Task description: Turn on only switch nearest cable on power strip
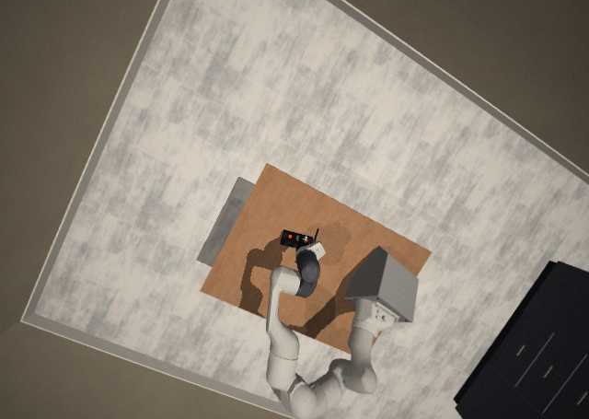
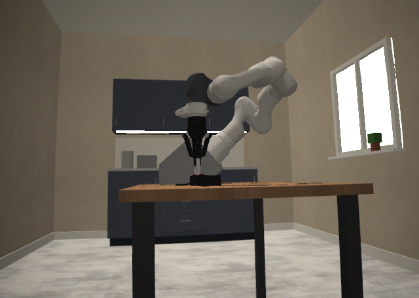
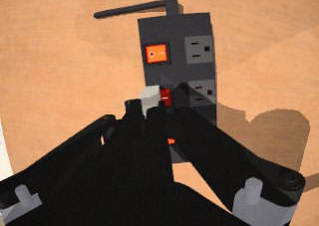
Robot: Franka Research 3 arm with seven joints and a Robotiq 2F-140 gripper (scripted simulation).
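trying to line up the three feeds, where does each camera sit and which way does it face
Top: high overhead, facing down on the table; shows the whole arm.
Exterior: low, off the table's end, facing the dark cabinets; shows arm and shut pincer.
Wrist: on the arm's wrist, facing down past the pincer fingers at the power strip.
Shared: all three show the power strip and part of the arm.

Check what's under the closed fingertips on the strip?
The gripper, shut and empty, sits on the power strip's middle switch, partly showing red. A third switch is mostly covered.
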